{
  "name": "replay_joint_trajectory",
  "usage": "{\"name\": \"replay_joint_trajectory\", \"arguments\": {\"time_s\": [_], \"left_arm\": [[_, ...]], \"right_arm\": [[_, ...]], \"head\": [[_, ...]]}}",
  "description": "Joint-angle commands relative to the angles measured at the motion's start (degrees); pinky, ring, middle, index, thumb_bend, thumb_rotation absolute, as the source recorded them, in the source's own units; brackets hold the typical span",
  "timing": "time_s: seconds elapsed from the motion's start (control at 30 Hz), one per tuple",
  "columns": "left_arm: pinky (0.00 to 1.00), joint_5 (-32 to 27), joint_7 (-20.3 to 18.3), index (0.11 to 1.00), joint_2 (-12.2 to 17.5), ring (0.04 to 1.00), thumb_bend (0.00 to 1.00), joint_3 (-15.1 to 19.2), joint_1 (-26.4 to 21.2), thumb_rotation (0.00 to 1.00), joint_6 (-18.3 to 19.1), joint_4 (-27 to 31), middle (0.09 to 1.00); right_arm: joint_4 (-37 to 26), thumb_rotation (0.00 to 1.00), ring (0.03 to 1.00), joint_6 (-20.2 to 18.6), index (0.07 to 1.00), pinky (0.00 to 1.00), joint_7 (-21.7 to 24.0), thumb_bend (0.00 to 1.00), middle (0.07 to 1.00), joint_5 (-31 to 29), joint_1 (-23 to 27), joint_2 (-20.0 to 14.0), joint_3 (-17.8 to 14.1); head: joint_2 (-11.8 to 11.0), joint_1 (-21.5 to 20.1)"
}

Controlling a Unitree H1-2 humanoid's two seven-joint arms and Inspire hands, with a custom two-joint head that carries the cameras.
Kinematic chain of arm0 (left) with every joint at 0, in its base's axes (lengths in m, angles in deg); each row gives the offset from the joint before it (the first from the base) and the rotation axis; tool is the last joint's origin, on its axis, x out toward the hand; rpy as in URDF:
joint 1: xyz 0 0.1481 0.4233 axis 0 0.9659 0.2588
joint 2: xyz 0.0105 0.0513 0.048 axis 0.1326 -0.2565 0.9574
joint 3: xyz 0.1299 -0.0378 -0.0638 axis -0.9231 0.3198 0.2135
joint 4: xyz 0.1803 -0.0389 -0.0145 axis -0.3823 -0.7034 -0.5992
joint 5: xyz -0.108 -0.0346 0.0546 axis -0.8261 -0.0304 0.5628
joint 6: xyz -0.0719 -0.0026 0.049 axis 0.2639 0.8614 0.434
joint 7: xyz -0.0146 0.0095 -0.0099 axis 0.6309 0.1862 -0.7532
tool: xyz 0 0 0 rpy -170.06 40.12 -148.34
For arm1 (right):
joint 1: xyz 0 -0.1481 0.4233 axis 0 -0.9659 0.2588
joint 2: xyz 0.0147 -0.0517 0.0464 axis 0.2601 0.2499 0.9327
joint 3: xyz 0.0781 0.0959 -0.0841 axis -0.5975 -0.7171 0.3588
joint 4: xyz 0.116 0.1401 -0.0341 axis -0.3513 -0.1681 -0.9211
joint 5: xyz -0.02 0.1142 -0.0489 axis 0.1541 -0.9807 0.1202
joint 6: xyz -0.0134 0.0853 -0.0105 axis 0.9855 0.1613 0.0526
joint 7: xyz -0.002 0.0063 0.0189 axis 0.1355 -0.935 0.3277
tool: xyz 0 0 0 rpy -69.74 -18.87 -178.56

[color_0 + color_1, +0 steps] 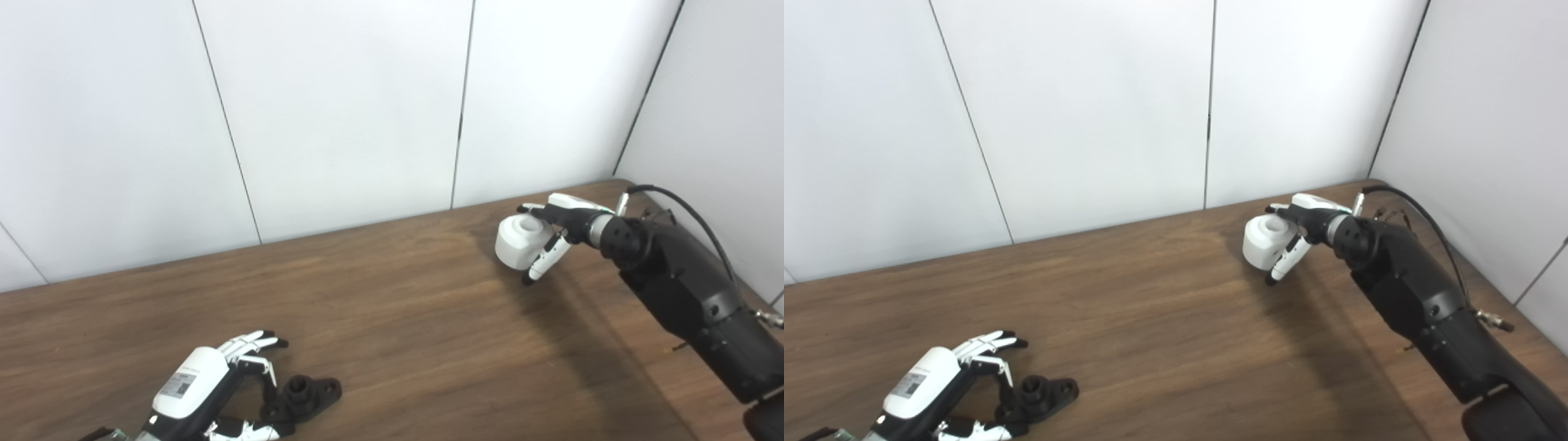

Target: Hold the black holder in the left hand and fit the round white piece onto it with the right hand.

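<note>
Reaching | left hand [211, 392] fingers curl around black holder [303, 397], grip unconfirmed, steadying it on table [392, 318] | right hand [560, 229] clasps round white piece [520, 242] far right of holder, ready for carrying over.

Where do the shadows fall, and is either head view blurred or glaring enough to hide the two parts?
Left eye view: soft shadow of the right hand and arm runs down the table; round white piece is bright but readable. Right eye view: black holder by the left hand looks dark and slightly soft, with little detail. No strong glare in either.
</note>
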Motion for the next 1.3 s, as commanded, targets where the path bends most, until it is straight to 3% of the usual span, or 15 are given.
{"name": "replay_joint_trajectory", "arguments": {"time_s": [0.0, 0.2, 0.4, 0.63, 0.73, 0.77, 0.83, 0.9, 1.1, 1.27], "left_arm": [[0.85, 3.63, -6.35, 0.485, 2.16, 0.889, 0.52, -2.15, 3.65, 0.05, 2.15, -1.34, 0.835], [0.84, 3.44, -6.3, 0.485, 2.24, 0.885, 0.52, -2.04, 3.62, 0.05, 1.89, -1.32, 0.835], [0.84, 3.16, -6.38, 0.485, 2.32, 0.887, 0.52, -1.91, 3.9, 0.05, 1.87, -0.91, 0.834], [0.84, 2.82, -7.55, 0.485, 2.55, 0.886, 0.52, -1.82, 4.35, 0.05, 2.87, 0.5, 0.833], [0.83, 2.72, -7.44, 0.485, 2.6, 0.886, 0.52, -1.77, 4.53, 0.05, 2.7, 0.59, 0.832], [0.82, 2.8, -7.33, 0.485, 2.59, 0.884, 0.52, -1.74, 4.6, 0.05, 2.67, 0.66, 0.83], [0.82, 2.76, -7.62, 0.484, 2.62, 0.88, 0.52, -1.64, 4.85, 0.05, 3.04, 1.23, 0.828], [0.82, 2.55, -7.86, 0.484, 2.66, 0.878, 0.52, -1.51, 5.03, 0.05, 3.13, 1.52, 0.827], [0.81, 2.59, -8.29, 0.484, 2.54, 0.875, 0.52, -1.26, 5.19, 0.05, 3.44, 2.06, 0.826], [0.82, 2.76, -8.92, 0.485, 2.24, 0.88, 0.52, -1.19, 5.13, 0.05, 4.1, 2.5, 0.828]], "right_arm": [[-0.79, 0.25, 0.945, 0.27, 0.956, 0.76, -2.04, 0.91, 0.991, 1.02, 2.69, -1.65, -0.7], [-0.61, 0.23, 0.938, 0.62, 0.943, 0.75, -4.13, 0.91, 0.978, 0.84, 2.19, -1.26, -1.5], [0.71, 0.15, 0.776, 5.87, 0.833, 0.62, -11.15, 0.85, 0.85, 0.16, 0.79, -0.47, -3.18], [2.68, 0.02, 0.643, 13.13, 0.732, 0.54, -17.31, 0.79, 0.708, 1.01, 0.18, -0.49, -2.63], [3.59, 0.0, 0.543, 16.77, 0.647, 0.45, -20.26, 0.76, 0.62, 2.57, -0.21, -0.66, -1.86], [3.84, 0.0, 0.513, 17.75, 0.583, 0.42, -20.91, 0.65, 0.548, 2.84, -0.34, -0.66, -1.78], [4.25, 0.0, 0.447, 19.94, 0.535, 0.36, -22.0, 0.55, 0.476, 3.67, -0.65, -0.82, -1.39], [4.58, 0.0, 0.418, 21.52, 0.523, 0.33, -22.55, 0.53, 0.454, 4.58, -0.88, -1.03, -0.88], [5.16, 0.0, 0.456, 23.29, 0.507, 0.37, -22.96, 0.53, 0.468, 5.44, -1.46, -0.91, -0.9], [6.02, 0.0, 0.331, 25.44, 0.513, 0.24, -25.46, 0.53, 0.416, 6.3, -1.91, -0.84, -1.02]], "head": [[0.07, -0.05], [0.27, 0.15], [0.65, 0.22], [0.93, 0.25], [1.04, 0.38], [1.04, 0.38], [1.17, 0.42], [1.25, 0.42], [1.33, 0.54], [1.59, 0.79]]}}
